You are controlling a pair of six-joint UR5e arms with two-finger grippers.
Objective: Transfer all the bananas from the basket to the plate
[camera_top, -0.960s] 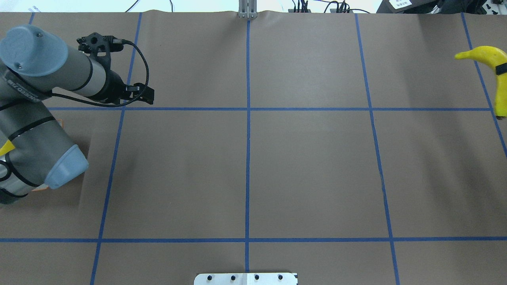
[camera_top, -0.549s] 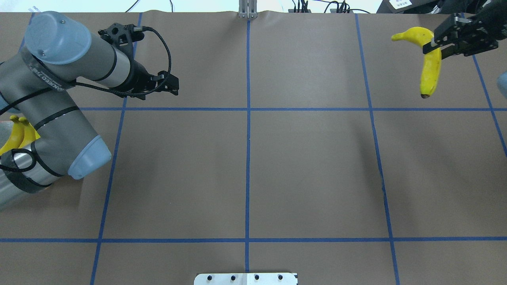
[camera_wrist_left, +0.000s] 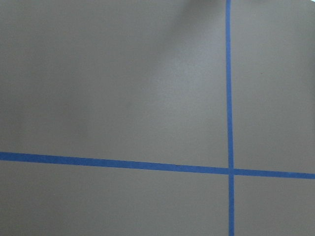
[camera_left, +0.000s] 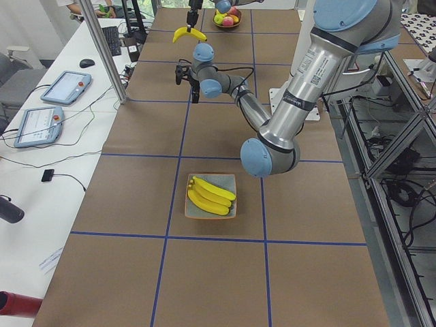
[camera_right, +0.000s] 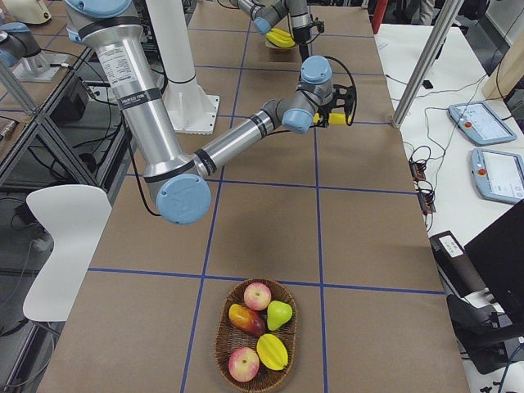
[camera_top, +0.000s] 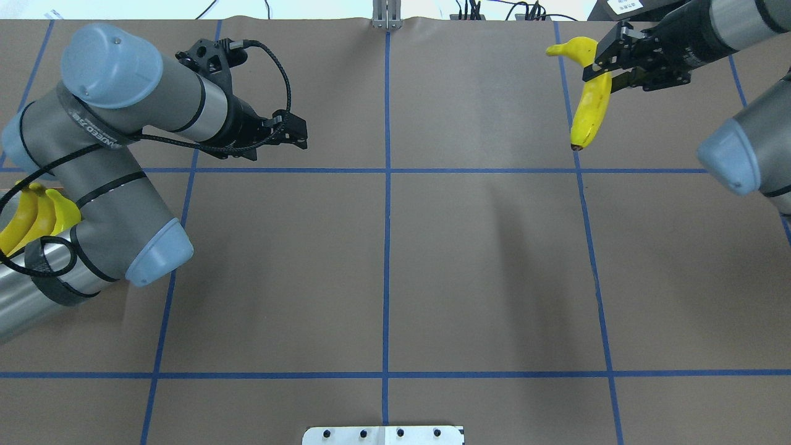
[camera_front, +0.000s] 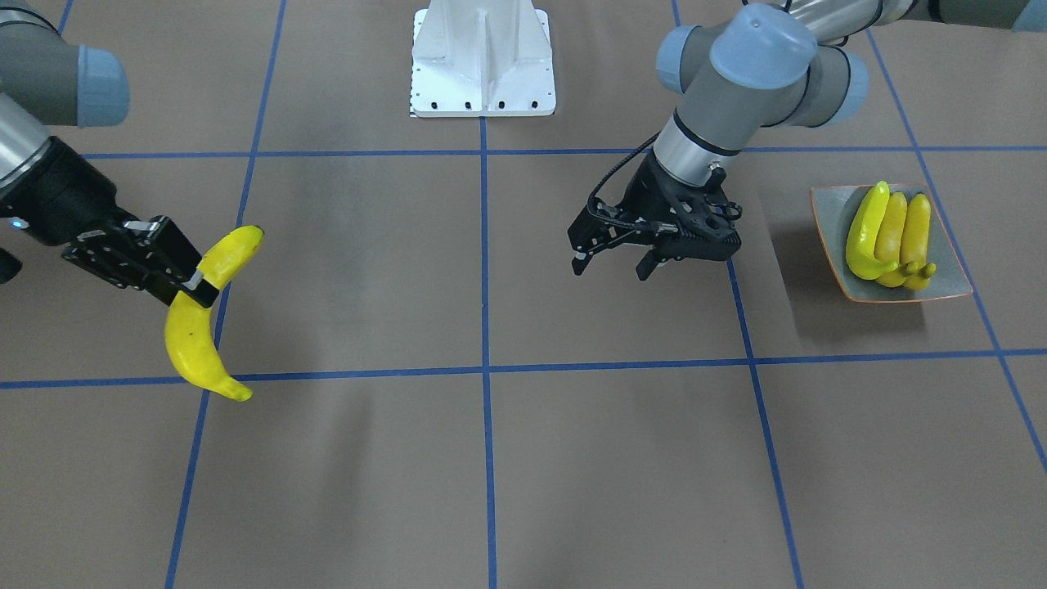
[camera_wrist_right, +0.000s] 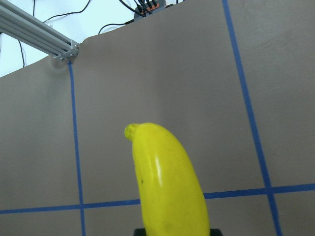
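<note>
The right jaws are closing on one banana [camera_front: 196, 335] near its middle, so the fruit is hanging clear of the table [camera_top: 482, 259] with its dark tip pointing sideways and its shadow falling on the brown paper below. In the overhead view this banana [camera_top: 590, 111] is sitting over a blue tape line [camera_top: 584, 204] on the robot's right side, well apart from the plate [camera_front: 828, 225]. The plate is lying flat on the robot's left part of the table, and three bananas [camera_front: 890, 237] are resting in it side by side, touching one another, stems toward the same edge. The left jaws are standing spread apart with nothing between them, hovering above the table near the plate, on the side toward the table's middle. The wicker basket [camera_right: 219, 340] is sitting at the robot's right end of the table, carrying apples and other fruit
</note>
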